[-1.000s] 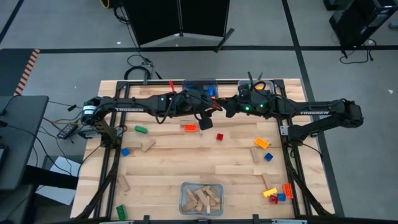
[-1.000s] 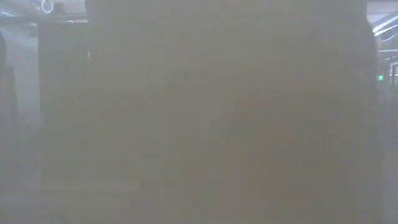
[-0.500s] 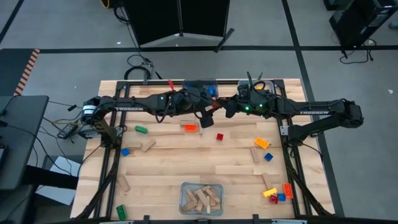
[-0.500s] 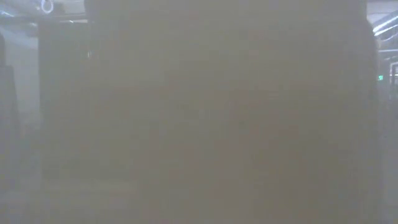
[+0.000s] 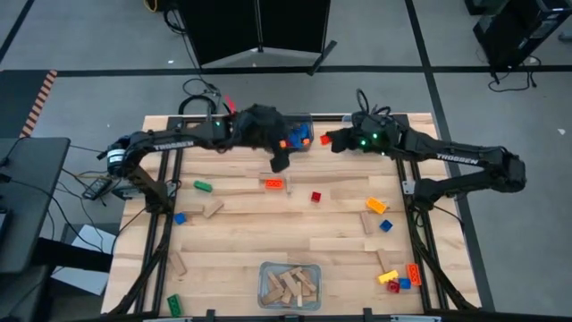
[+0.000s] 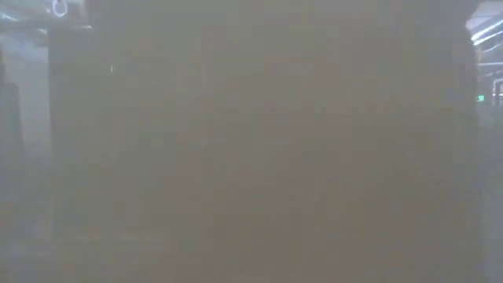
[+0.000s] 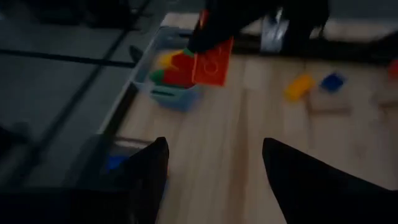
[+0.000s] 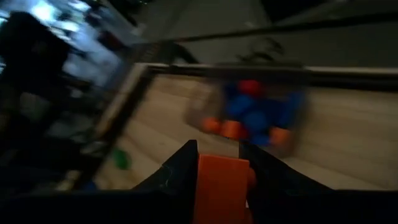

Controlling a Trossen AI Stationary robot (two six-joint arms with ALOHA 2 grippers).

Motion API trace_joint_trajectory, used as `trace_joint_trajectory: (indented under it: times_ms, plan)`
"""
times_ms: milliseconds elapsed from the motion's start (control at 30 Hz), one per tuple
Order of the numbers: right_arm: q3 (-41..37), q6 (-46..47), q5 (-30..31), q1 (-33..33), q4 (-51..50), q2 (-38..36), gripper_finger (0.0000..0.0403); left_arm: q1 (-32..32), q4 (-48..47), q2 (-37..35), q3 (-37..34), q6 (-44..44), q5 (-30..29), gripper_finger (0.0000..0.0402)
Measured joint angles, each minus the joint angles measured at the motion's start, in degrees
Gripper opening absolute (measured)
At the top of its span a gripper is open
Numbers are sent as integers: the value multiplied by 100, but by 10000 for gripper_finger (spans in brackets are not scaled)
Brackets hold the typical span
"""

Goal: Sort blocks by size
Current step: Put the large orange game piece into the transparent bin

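Carrying an orange studded brick [image 8: 221, 186] pinched between its two fingers, the right tool [image 5: 327, 139] sits at the far edge of the table [image 5: 268, 224], just beside the clear bin [image 5: 299, 132] that already holds red, blue and orange bricks. The step in hand looks like dropping this brick into another clear bin further right. To do it well, the right tool should move until the brick hangs squarely over the bin's open mouth rather than over its rim, and only then should the fingers part, low enough that the brick does not bounce out. The left wrist view shows the same brick [image 7: 212, 61] from the other side, hanging close to the bin [image 7: 163, 93], seemingly at its near wall, so a little more travel appears to be needed. The left tool [image 5: 279, 161] is spread wide and holds nothing; it hangs over the table just on the near side of the first bin, close to a loose orange brick [image 5: 273, 184]. It should stay out of the right arm's path, since the two wrists are close together. Other bricks lie scattered on the table, a green brick [image 5: 204, 187] and a red brick [image 5: 315, 197] among them, and a third clear bin [image 5: 264, 284] at the near edge holds tan wooden blocks [image 5: 290, 284]. The low view shows nothing usable.
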Motion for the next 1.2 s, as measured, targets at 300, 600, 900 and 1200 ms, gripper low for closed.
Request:
trace_joint_trajectory:
  times_ms: [300,600,900,1200]
  plan:
    - [257,-152,-309,-1381,-1857,129,113,798,341,-403,-1079,-411,711,266]
    - [1397,-1267,-335,-2512,-3555,1305,114,1033,444,-810,-1611,-355,599,266]
    - [2679,-2277,-777,-2950,-4751,3083,117,1101,403,-869,-1642,-215,595,266]
    - [3067,-2402,-1192,-3020,-4993,3900,155,1100,280,-869,-1642,-224,596,266]
